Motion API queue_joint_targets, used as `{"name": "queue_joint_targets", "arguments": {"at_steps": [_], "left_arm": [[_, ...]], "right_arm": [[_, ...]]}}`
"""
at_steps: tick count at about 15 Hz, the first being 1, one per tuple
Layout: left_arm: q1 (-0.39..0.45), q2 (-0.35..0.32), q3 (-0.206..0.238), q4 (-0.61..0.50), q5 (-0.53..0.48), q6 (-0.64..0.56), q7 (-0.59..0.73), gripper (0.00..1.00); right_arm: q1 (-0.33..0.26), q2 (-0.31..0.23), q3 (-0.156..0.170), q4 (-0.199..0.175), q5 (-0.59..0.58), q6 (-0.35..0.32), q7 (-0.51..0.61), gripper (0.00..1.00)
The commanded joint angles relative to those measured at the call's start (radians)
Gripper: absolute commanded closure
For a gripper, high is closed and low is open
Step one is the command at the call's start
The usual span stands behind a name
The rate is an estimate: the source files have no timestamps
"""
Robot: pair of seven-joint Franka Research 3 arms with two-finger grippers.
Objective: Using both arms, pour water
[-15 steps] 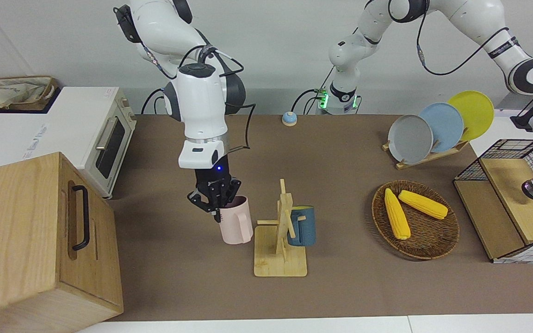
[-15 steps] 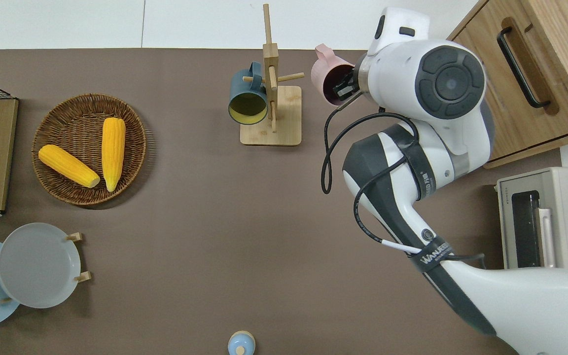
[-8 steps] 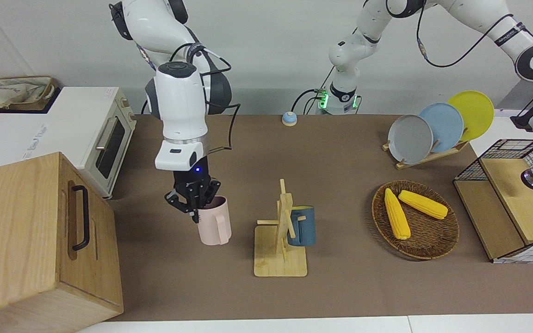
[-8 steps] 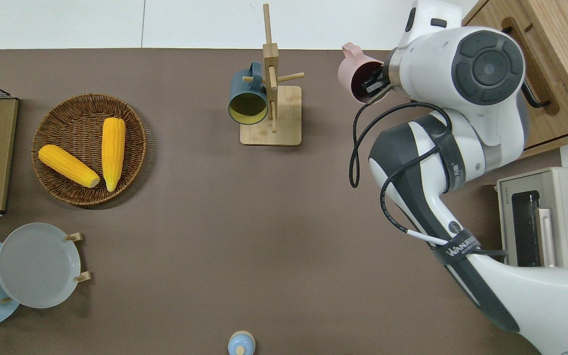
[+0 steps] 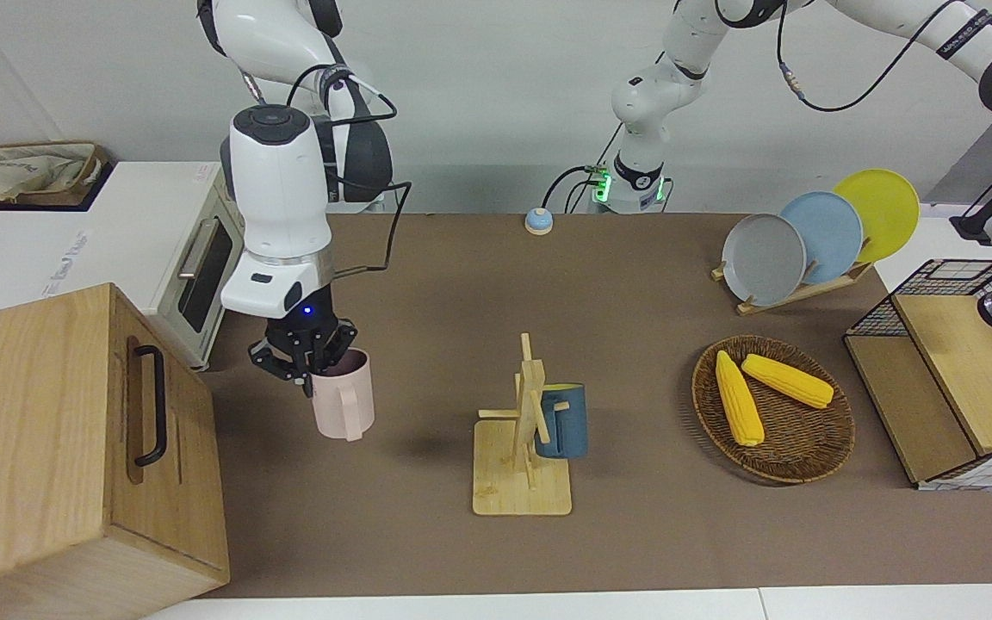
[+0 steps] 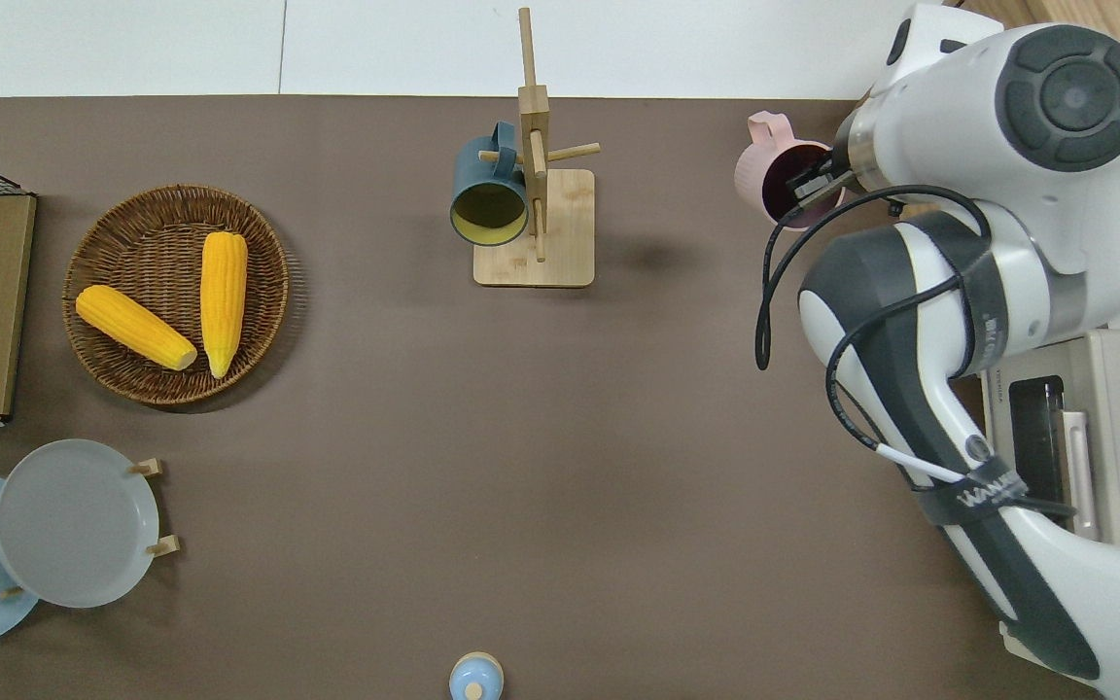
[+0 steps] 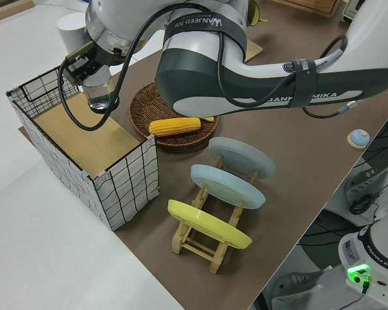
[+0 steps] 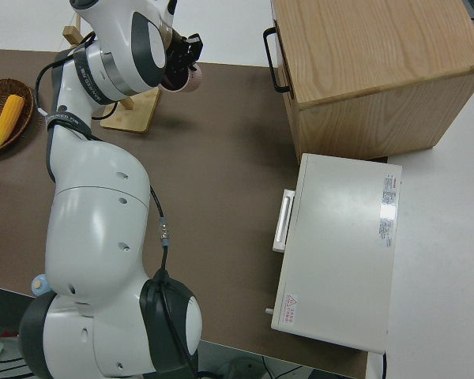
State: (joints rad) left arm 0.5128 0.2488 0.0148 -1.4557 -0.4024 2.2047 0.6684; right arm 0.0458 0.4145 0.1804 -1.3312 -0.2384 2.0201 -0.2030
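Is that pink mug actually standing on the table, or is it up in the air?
Apart. In the front view the pink mug hangs from the right gripper, with its shadow separate on the table.

**Even, bright indoor light, soft shadows**

Light falls from above. The mug rack (image 5: 522, 430) and corn basket (image 5: 773, 409) cast faint, short shadows on the brown table (image 5: 634, 284). The glossy white arms show small glare patches. All views look sharp.

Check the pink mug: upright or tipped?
Upright. The pink mug hangs from the right pincer, which is clamped on its rim, mouth facing up in the overhead view, clear of the table.
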Motion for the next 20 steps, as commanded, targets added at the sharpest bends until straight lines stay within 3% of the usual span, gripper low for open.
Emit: {"name": "queue_joint_targets", "arguments": {"at_steps": [1, 4, 8, 11, 16, 17, 20], "left_arm": [[-0.008, -0.058, 0.007, 0.018, 0.043, -0.052, -0.044, 1.0], [-0.011, -0.114, 0.005, 0.008, 0.077, -0.106, -0.088, 1.0], [-0.055, -0.203, 0.004, -0.07, 0.132, -0.151, -0.182, 1.0], [-0.082, -0.308, -0.004, -0.205, 0.142, -0.125, -0.219, 1.0], [-0.086, -0.451, -0.059, -0.397, 0.177, -0.079, -0.308, 1.0], [-0.085, -0.495, -0.087, -0.452, 0.184, -0.063, -0.329, 1.0], [-0.083, -0.588, -0.11, -0.581, 0.188, -0.02, -0.345, 1.0]], "right_arm": [[-0.007, -0.082, -0.024, -0.074, 0.073, -0.115, 0.103, 0.978], [-0.003, -0.1, -0.027, -0.075, 0.183, -0.236, 0.264, 0.978], [0.008, -0.111, -0.007, -0.075, 0.303, -0.307, 0.411, 0.978], [0.008, -0.114, 0.05, -0.075, 0.401, -0.311, 0.558, 0.978], [0.008, -0.112, 0.206, -0.074, 0.415, -0.276, 0.845, 0.984], [0.006, -0.112, 0.237, -0.074, 0.415, -0.27, 0.884, 0.984], [0.008, -0.105, 0.301, -0.078, 0.41, -0.267, 0.954, 0.986]]}}
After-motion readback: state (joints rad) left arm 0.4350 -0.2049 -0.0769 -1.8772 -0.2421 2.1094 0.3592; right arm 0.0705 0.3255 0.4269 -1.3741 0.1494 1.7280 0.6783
